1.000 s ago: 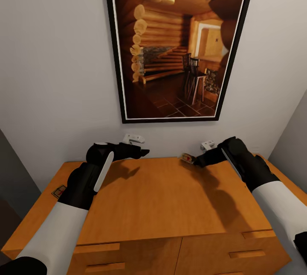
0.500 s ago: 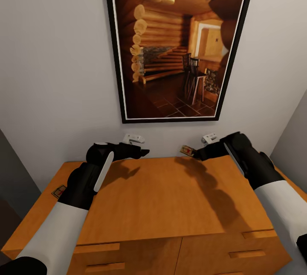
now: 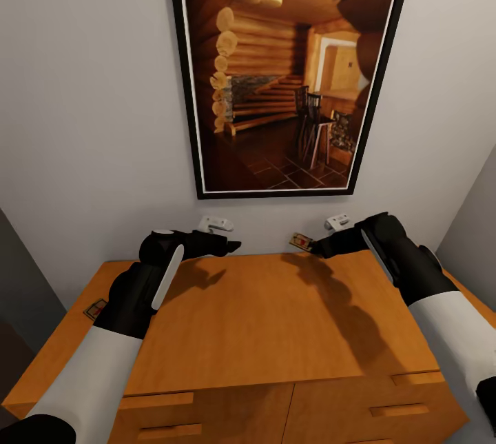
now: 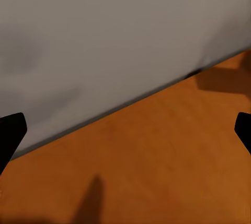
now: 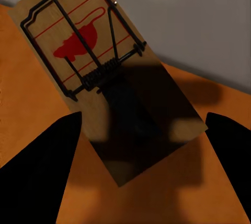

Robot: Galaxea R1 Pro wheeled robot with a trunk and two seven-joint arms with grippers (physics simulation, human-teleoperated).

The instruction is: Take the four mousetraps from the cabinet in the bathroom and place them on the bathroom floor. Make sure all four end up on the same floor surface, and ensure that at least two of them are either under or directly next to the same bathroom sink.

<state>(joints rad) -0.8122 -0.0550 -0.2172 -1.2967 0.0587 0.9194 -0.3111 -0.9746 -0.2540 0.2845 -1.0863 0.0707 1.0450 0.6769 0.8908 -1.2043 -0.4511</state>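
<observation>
- Where the cabinet (image 3: 262,320) top runs out at its far left edge, one mousetrap (image 3: 94,309) lies flat, partly hidden behind the left forearm.
- Above the rear left part of the top, the left gripper (image 3: 231,246) hangs near the wall (image 3: 89,120), pointing right; in the left wrist view its dark fingertips (image 4: 10,132) stand wide apart with bare orange wood and grey wall between them, so it is released and holds nothing.
- Two small white fittings (image 3: 215,225) seen against the wall just above the cabinet are parts of my own wrists, one on each gripper.
- A large framed picture (image 3: 286,65) of a log-cabin room hangs on the wall over the middle of the cabinet.
- At the rear edge, right of centre, a second mousetrap (image 3: 300,242) sits at the tip of the right gripper (image 3: 311,247), which points left.
- Seen from the right wrist, this mousetrap (image 5: 104,78) shows its tan board, dark wire and red mark, lying askew between the spread fingertips (image 5: 44,166); whether they touch it I cannot tell, nor whether the board rests on the wood or is lifted.
- Drawer fronts with slim bar handles (image 3: 399,409) show along the near face.
</observation>
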